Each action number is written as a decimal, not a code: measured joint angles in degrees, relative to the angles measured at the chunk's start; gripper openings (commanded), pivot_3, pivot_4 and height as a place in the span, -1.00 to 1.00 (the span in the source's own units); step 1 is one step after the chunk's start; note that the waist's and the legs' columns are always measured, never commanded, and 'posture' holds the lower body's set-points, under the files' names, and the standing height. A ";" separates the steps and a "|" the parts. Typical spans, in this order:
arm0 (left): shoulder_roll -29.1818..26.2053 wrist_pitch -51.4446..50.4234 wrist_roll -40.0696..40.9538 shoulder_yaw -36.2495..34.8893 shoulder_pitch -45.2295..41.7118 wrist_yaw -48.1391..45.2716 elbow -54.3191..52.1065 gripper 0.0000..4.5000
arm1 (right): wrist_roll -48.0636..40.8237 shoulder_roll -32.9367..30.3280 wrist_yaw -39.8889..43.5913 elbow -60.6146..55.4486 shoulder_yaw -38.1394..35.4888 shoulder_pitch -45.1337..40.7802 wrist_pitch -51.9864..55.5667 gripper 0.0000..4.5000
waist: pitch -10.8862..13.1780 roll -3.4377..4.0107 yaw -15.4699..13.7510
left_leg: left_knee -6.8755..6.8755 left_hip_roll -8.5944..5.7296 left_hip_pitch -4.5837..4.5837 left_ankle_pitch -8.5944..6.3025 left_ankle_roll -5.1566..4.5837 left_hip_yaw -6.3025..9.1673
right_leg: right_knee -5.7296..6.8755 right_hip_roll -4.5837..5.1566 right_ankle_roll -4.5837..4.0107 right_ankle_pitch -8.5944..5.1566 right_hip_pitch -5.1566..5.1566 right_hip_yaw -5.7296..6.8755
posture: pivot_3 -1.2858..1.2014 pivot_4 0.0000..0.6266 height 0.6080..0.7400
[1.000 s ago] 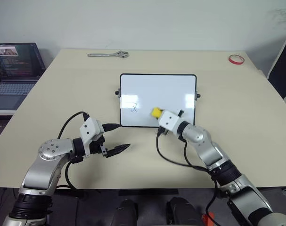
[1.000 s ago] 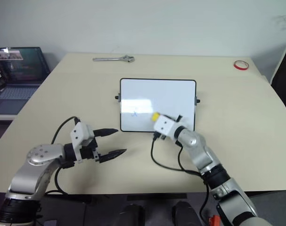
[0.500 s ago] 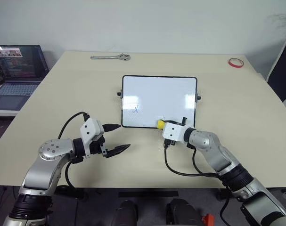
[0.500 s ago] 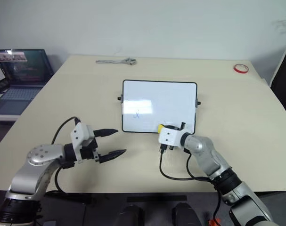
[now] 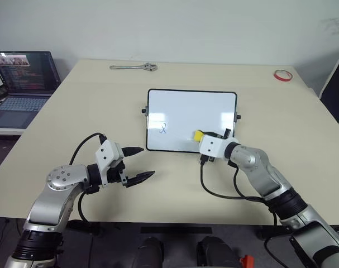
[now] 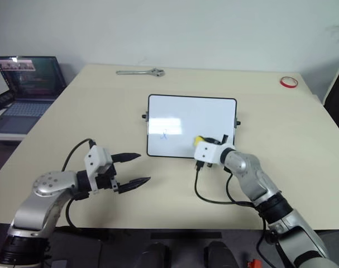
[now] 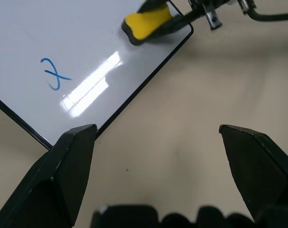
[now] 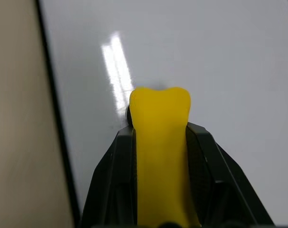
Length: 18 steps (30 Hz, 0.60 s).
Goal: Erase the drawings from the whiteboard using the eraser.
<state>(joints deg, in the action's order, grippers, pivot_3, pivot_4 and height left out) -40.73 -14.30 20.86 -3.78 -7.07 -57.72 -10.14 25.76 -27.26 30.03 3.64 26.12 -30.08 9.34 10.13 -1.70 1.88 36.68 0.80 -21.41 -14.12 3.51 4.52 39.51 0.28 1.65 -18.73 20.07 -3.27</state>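
Observation:
The whiteboard [image 5: 191, 106] is propped at a tilt in the middle of the table. The only drawing, a small blue scribble [image 5: 163, 128], sits on its near left part and also appears in the left wrist view [image 7: 53, 76]. My right gripper [image 5: 201, 137] is shut on the yellow eraser [image 5: 198, 134], pressing it on the board near the near edge, right of the scribble. In the right wrist view the eraser [image 8: 160, 128] sticks out between the black fingers [image 8: 115, 161]. My left gripper [image 5: 146, 162] hovers open over the bare table, near and left of the board.
A metal wrench [image 5: 130, 66] lies at the table's far edge, and a red tape ring [image 5: 280, 75] at the far right corner. An open laptop [image 5: 21, 78] stands on a side surface to the left. The right arm's black cable [image 5: 214, 190] loops over the table.
The right gripper has slid the eraser to the right along the board's near part, away from the blue scribble, and its wrist has rolled. The left arm has stayed still. The view shifted slightly.

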 measured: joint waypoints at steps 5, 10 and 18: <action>0.01 -0.29 0.07 0.00 0.00 0.61 -0.04 1.00 | -0.02 0.24 0.54 -0.10 -0.49 0.38 0.27 -0.53 | -0.01 -0.01 0.01 | 0.00 0.00 0.02 0.00 0.00 -0.02 | -0.01 0.00 0.15 -0.06 0.00 -0.03 | 0.03 -0.52 1.00; 0.05 -0.55 0.44 0.00 -0.07 0.83 -0.27 1.00 | -0.02 2.40 -4.17 0.63 -2.52 0.09 0.69 -0.53 | 0.08 0.08 0.01 | 0.00 0.01 -0.05 0.01 0.00 -0.05 | 0.00 0.00 0.16 -0.03 0.10 -0.07 | 0.03 -0.52 1.00; 0.05 -0.66 0.47 0.00 -0.13 0.90 -0.28 1.00 | 0.50 -0.26 -4.46 -0.03 -4.08 -0.05 -0.81 -0.53 | 0.09 0.09 -0.11 | -0.09 -0.02 -0.35 0.00 -0.01 0.09 | -0.48 0.05 0.03 0.15 0.14 0.13 | 0.03 -0.52 1.00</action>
<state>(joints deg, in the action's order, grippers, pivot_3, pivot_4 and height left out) -40.68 -14.96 21.34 -3.78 -7.20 -56.82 -10.42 26.26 -27.53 25.57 3.61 22.04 -30.13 8.53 10.22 -1.61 1.77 36.59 0.78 -21.76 -14.12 3.50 4.61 39.03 0.33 1.68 -18.58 20.21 -3.14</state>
